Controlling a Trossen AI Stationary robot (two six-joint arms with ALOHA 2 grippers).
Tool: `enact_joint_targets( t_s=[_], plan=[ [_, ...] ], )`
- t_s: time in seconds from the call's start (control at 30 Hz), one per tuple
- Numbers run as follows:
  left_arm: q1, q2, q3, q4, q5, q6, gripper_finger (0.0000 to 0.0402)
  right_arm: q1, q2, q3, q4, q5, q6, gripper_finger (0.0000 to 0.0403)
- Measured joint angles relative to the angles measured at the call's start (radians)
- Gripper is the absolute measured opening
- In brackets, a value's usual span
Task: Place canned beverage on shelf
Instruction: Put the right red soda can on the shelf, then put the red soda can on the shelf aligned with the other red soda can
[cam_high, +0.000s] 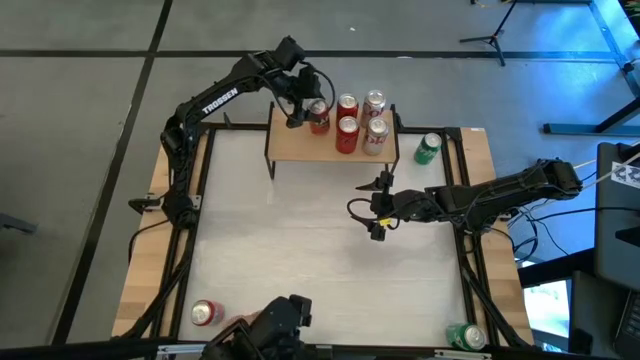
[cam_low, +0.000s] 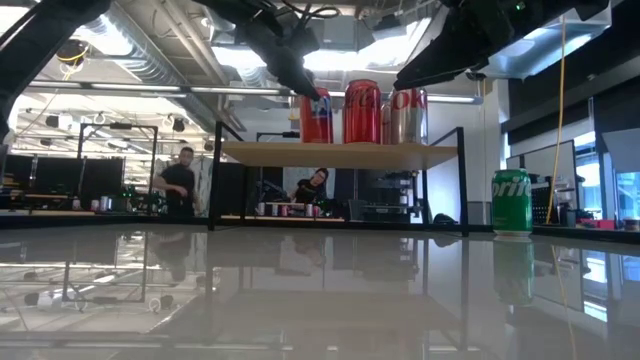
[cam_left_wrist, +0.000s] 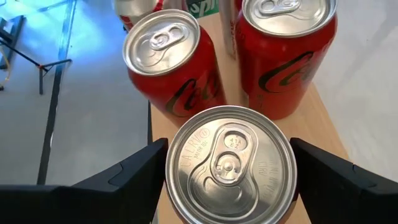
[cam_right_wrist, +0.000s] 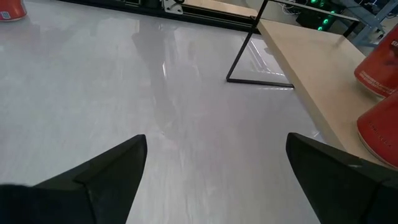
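The shelf (cam_high: 300, 146), a light-wood top on thin black legs, stands at the table's far side and also shows in the low view (cam_low: 340, 154). Several cans stand on it (cam_high: 361, 118), most of them red. My left gripper (cam_high: 305, 106) reaches over the shelf's left part and is shut on a red can (cam_left_wrist: 230, 165), which stands upright on the shelf top beside two red cans (cam_left_wrist: 168, 59). My right gripper (cam_high: 380, 207) is open and empty above the table, in front of the shelf's right end; its fingers stand wide apart in the right wrist view (cam_right_wrist: 217, 180). My left gripper holds the red can by its upper wall (cam_left_wrist: 171, 168), just under the rim, pinched between the two fingers, one on each side (cam_left_wrist: 311, 177). The fingers come slanting down from the table's left and far side. The can stands upright, its base on the shelf top (cam_low: 316, 141).
A green can (cam_high: 428, 148) stands on the table right of the shelf. A red can (cam_high: 207, 313) lies near the table's near left corner and a green can (cam_high: 467, 336) near the near right corner. People show in the room beyond (cam_low: 180, 180).
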Motion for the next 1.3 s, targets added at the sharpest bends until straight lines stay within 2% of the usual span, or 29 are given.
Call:
enact_joint_targets(
  t_s=[0.53, 0.7, 0.9, 1.03, 1.3],
  plan=[
    [-0.005, 0.0, 0.0, 0.034, -0.05, -0.055, 0.0295, 0.0, 0.0, 0.0, 0.0, 0.0, 0.0, 0.0381],
    [-0.005, 0.0, 0.0, 0.037, -0.09, -0.062, 0.032, 0.0, 0.0, 0.0, 0.0, 0.0, 0.0, 0.0381],
    [-0.005, 0.0, 0.0, 0.041, -0.091, -0.081, 0.0349, 0.0, 0.0, 0.0, 0.0, 0.0, 0.0, 0.0381],
    [-0.005, 0.0, 0.001, 0.04, -0.098, -0.08, 0.035, 0.0, 0.0, 0.0, 0.001, 0.0, 0.0, 0.0381],
    [-0.014, -0.001, 0.001, 0.04, -0.18, -0.087, 0.0348, 0.0, 0.0, 0.0, 0.001, 0.0, 0.0, 0.0381]
  ],
)
